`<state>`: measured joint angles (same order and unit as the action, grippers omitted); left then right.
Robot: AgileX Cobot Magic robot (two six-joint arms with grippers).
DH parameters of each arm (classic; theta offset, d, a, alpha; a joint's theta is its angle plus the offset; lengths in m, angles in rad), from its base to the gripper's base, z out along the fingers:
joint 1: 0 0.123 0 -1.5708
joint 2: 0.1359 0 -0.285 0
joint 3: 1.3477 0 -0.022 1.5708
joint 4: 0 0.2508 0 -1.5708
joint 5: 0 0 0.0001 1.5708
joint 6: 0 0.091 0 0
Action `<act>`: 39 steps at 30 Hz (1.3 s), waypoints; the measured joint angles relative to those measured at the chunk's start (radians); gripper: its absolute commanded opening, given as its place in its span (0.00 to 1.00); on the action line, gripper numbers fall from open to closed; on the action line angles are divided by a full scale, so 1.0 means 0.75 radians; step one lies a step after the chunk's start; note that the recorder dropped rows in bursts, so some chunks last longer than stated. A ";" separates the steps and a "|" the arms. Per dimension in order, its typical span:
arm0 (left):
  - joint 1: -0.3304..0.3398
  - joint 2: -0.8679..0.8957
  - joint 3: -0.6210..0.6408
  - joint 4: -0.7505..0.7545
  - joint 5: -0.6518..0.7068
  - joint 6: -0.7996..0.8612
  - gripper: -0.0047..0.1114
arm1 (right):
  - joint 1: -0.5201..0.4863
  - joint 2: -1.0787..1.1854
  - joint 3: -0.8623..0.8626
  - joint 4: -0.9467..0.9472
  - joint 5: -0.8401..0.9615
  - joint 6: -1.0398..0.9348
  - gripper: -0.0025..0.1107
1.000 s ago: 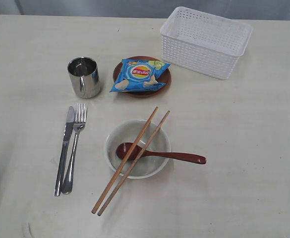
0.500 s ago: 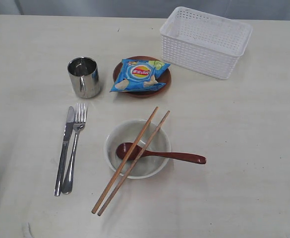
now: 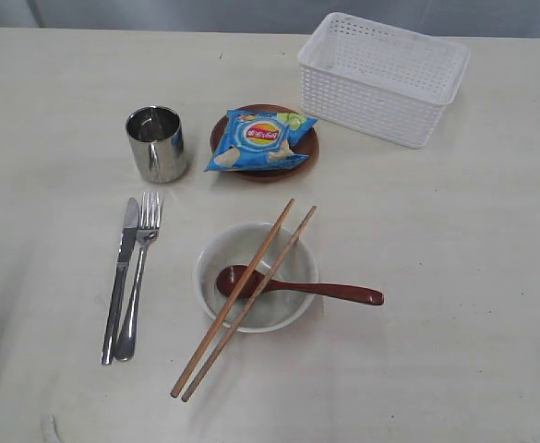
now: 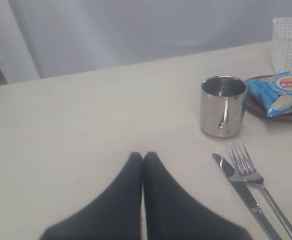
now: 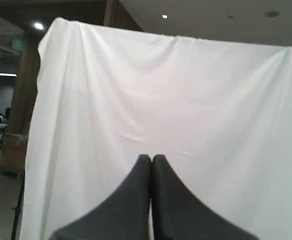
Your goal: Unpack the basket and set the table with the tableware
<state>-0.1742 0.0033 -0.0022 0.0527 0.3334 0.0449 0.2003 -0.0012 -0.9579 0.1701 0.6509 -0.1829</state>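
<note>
Basket (image 3: 383, 78) looks empty; cup (image 3: 156, 143), knife (image 3: 120, 277), fork (image 3: 138, 277), bowl (image 3: 290, 258), chopsticks (image 3: 195, 360), spoon (image 3: 334, 293), plate (image 3: 308, 149) laid on tabletop (image 3: 454, 277); task apparently done; left claw (image 4: 143, 157), right claw (image 5: 151, 159) clenched, holding nothing

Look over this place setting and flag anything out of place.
A blue chip bag lies on the plate; it is not tableware. The chopsticks lie slanted across the bowl, over the spoon, ends jutting past its rim.

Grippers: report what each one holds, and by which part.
Nothing is held. The left gripper is shut with nothing between its jaws, and the right gripper is likewise shut and empty.
</note>
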 measured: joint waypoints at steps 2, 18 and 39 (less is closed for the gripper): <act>0.000 0.000 0.000 0.000 0.000 0.000 0.04 | -0.021 0.000 0.074 -0.012 -0.005 0.000 0.02; 0.000 0.000 0.000 0.000 0.000 0.000 0.04 | -0.049 0.006 0.584 -0.146 -0.149 0.000 0.02; 0.000 0.000 0.000 0.000 0.000 0.000 0.04 | -0.056 0.008 1.272 -0.227 -0.876 0.002 0.02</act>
<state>-0.1742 0.0033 -0.0022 0.0527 0.3334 0.0449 0.1584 0.0046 -0.0040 0.0000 -0.0064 -0.1811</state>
